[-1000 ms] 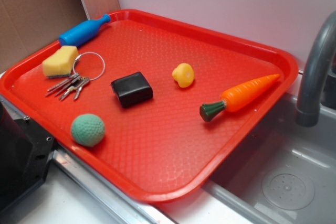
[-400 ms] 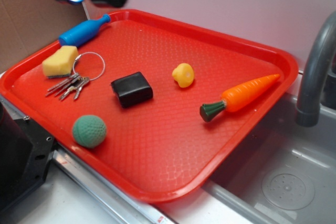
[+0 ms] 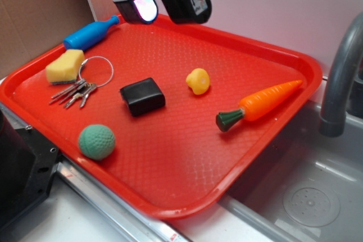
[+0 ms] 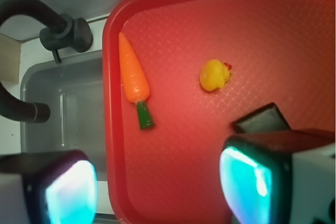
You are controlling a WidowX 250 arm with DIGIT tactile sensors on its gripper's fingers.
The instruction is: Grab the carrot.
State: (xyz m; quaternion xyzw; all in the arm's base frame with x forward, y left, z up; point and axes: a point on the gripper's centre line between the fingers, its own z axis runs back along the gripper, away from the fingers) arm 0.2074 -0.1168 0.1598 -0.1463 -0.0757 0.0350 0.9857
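Your gripper [image 4: 157, 187] hangs wide open and empty above the red tray [image 3: 295, 60], cut off up top; the carrot [image 3: 262, 103] lies fully visible.

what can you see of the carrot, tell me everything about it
The carrot is a glossy orange toy that looks like plastic, a long tapered cone with faint ridges and a stubby dark green stem end. It lies flat on the red tray, close along the rim nearest the sink, tip pointing toward the far corner and stem toward the tray's middle. Nothing but the tray touches it: the small yellow toy sits apart, and the end effector hangs high over the tray's far edge, well away.
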